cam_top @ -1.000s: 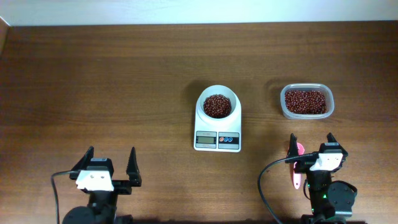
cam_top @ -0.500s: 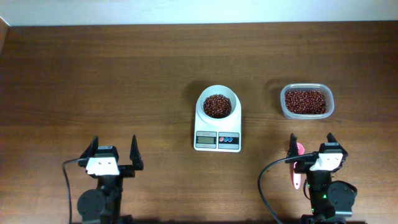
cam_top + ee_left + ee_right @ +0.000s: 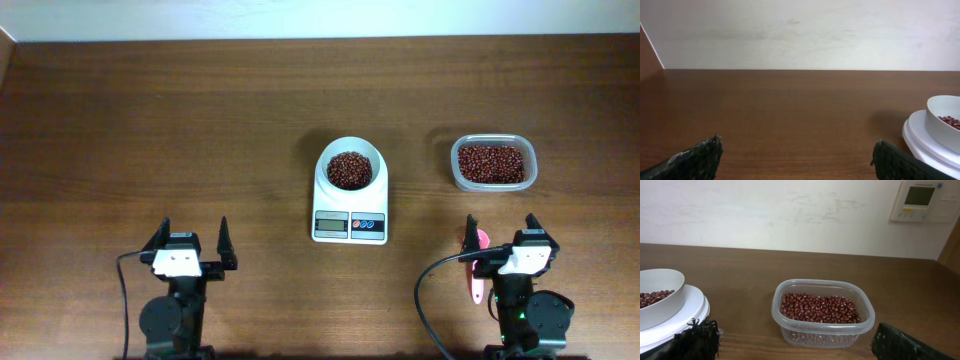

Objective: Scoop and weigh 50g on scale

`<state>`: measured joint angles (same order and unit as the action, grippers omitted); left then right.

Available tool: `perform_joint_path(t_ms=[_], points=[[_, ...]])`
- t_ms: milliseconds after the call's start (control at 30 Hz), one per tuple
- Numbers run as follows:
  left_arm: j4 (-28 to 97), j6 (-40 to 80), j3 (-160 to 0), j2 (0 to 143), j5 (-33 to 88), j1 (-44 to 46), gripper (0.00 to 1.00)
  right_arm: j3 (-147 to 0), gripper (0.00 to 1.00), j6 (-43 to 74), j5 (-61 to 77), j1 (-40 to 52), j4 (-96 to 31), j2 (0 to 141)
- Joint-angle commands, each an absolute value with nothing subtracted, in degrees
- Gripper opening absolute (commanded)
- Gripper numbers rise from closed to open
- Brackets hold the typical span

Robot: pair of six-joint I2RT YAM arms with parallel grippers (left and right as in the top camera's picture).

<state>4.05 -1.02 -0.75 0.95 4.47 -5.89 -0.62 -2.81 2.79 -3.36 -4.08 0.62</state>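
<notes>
**Ann:** While both arms wait by the front edge of the table (image 3: 120,110), where does the scale (image 3: 349,205) stand?

**Ben:** Mid-table, a little right of centre, its display (image 3: 330,225) turned to the front edge. A bowl (image 3: 350,143) sits on top with beans (image 3: 349,170) in it.

**Ann:** Can you read the display?

**Ben:** No. From overhead the digits are too small. Both wrist views cut it off: the left one catches only part of the platform and bowl at its right border, the right one a slice of the same at its left border.

**Ann:** And the grippers?

**Ben:** The left gripper (image 3: 193,235) is near the front edge, left of centre, spread as wide as it goes, with only bare wood in the gap. The right gripper (image 3: 500,228) is towards the front right corner, just as wide, gripping nothing. In the wrist views only the dark fingertips (image 3: 695,340) poke in at the bottom corners, the rest cut off.

**Ann:** That pink thing?

**Ben:** A scoop (image 3: 478,282), lying just beside the right gripper's left finger. A black cable (image 3: 430,272) crosses it and the finger overlaps it, so I cannot tell whether they touch.

**Ann:** The tub?

**Ben:** The tub (image 3: 494,186) stands right of the scale, apart from it, nearer the right edge, holding more beans. Behind it, in the right wrist view, a wall panel (image 3: 922,200) hangs, its top cut off and its screen unreadable
</notes>
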Motion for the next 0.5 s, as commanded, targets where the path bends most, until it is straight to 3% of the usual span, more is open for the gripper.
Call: perform_joint_path(t_ms=[0,467], points=[[4.3,-0.7,-0.5,0.3,4.3,-4.5,0.99,-0.3,0.99,-2.8,2.5,-3.0,-4.4,0.2],[4.5,-0.7,-0.5,0.3,2.7,-4.4,0.99,-0.3,0.99,-2.8,2.5,-3.0,-4.4,0.2]])
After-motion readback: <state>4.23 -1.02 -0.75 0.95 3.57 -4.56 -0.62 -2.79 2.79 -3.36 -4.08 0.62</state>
